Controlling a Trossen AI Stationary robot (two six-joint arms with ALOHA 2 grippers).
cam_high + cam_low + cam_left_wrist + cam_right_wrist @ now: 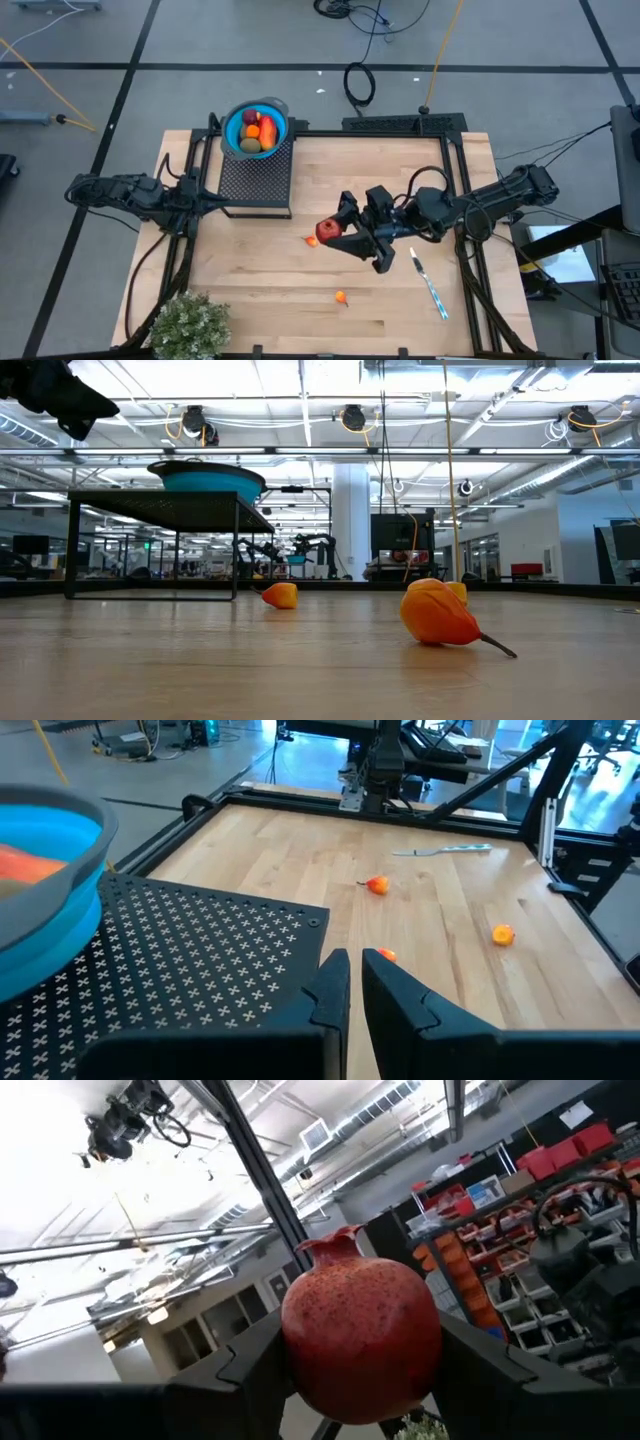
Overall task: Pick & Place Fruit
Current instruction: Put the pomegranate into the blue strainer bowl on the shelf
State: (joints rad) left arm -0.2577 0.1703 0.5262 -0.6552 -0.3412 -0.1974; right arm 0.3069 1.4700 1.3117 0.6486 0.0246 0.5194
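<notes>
Right wrist view shows it best: the right gripper [360,1370] pinches a dark red ball [360,1335] with a little crown, a toy pomegranate, one finger on each side, and room ceiling rather than wood shows behind it, so I judge it lifted and tilted up. In the high view this same fruit sits at the tip of the right gripper [340,232] just right of centre, over the table [400,160].

Closest in the low view lies an orange piece with a stem [438,614]; a second orange piece [281,595] lies farther back. In the high view they show at lower centre [342,297] and just left of the held fruit [310,240]. A white and blue utensil [430,285] lies to the lower right.

Farther, at upper left, a blue bowl [282,108] stands on a black mesh stand [255,180] and already holds several fruit [256,132].

The step looks like carrying to the bowl: keep the pinch firm, travel above the rim, and release only once centred over it.

The left gripper [352,978] waits beside the stand, fingers pressed together.
</notes>
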